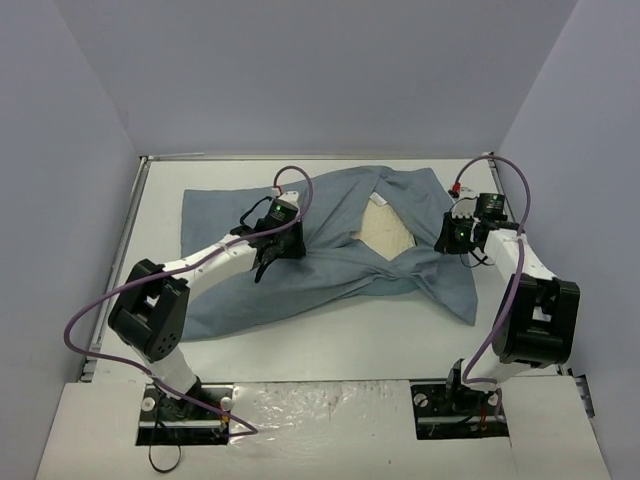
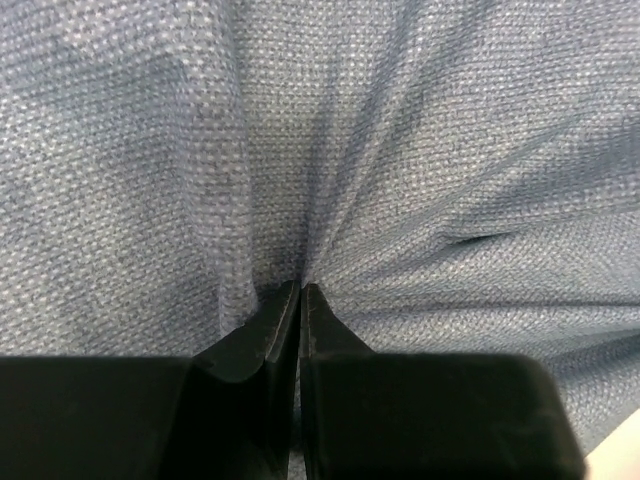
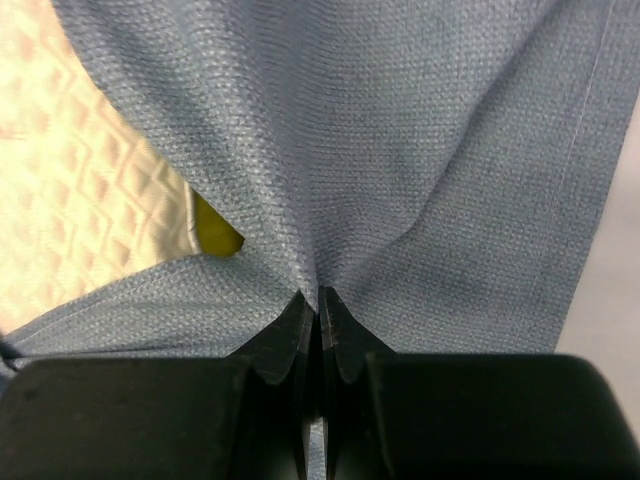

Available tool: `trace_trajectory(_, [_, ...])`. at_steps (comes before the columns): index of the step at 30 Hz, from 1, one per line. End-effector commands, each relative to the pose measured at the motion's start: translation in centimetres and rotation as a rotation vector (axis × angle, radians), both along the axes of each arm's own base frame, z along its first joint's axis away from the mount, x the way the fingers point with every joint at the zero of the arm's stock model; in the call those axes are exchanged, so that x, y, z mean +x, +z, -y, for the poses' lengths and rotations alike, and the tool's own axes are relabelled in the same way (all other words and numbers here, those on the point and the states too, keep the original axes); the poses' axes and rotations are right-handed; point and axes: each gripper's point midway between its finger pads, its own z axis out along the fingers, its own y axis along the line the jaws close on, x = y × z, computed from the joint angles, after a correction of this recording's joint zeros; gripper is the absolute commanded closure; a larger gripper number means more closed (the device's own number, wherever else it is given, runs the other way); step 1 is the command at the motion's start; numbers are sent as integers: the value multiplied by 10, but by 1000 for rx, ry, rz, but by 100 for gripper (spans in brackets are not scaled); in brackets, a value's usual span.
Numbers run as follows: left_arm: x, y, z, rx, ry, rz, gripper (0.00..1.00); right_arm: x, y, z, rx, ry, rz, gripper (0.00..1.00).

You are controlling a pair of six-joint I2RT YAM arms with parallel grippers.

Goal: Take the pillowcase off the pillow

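White tabletop within grey walls is viewed from above. Pillowcase is spread wrinkled across the centre. A small patch of pillow is exposed through an opening toward 2 o'clock, and the rest is hidden under cloth.

Left gripper is pinched closed on a fold of pillowcase fabric at 9 o'clock of the opening. Right gripper is clamped on the fabric at 3 o'clock of it, just beside the pillow's yellow edge.

Progress, as judged: both grips are secured and removal is barely begun. The case is yet to be drawn off the cushion.
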Motion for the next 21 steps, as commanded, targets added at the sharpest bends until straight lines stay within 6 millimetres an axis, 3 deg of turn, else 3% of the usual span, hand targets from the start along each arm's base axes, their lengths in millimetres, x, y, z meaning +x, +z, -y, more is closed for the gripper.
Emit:
trace_trajectory(1, [1, 27, 4, -52, -22, 51, 98, -7, -15, 23, -104, -57, -61, 100])
trace_trajectory(3, [0, 49, 25, -137, -87, 88, 84, -7, -20, 20, -99, -38, -79, 100])
trace_trajectory(4, [-1, 69, 40, -189, -139, 109, 73, -7, -20, 13, -104, -21, -77, 100])
trace_trajectory(5, [-7, 78, 53, -202, -179, 117, 52, -7, -19, 9, -105, -9, -73, 100])
trace_trajectory(8, [-16, 123, 88, -262, -282, 187, 32, -8, -20, -7, -102, 37, -76, 100])
trace_trajectory(11, [-20, 159, 120, -339, -350, 235, 29, -8, -26, -15, -84, 59, -92, 100])
trace_trajectory(13, [-26, 170, 142, -376, -385, 234, 28, -8, -27, -16, -75, 63, -96, 100])
trace_trajectory(15, [-27, 176, 172, -399, -416, 217, 27, -7, -28, -19, -61, 69, -98, 100])
trace_trajectory(16, [-24, 149, 184, -364, -415, 153, 27, -8, -28, -20, -56, 72, -99, 100])
trace_trajectory(17, [-18, 164, 196, -380, -413, 173, 28, -8, -27, -21, -49, 75, -97, 100])
trace_trajectory(18, [-23, 153, 203, -354, -406, 125, 27, -8, -26, -21, -48, 76, -92, 100])
trace_trajectory(19, [-17, 122, 212, -306, -387, 70, 27, -8, -26, -22, -47, 76, -94, 100])
trace_trajectory(20, [-8, 134, 219, -305, -357, 94, 27, -8, -26, -22, -44, 77, -92, 100])
trace_trajectory(21, [-5, 126, 221, -278, -344, 79, 28, -8, -25, -22, -41, 77, -89, 100])
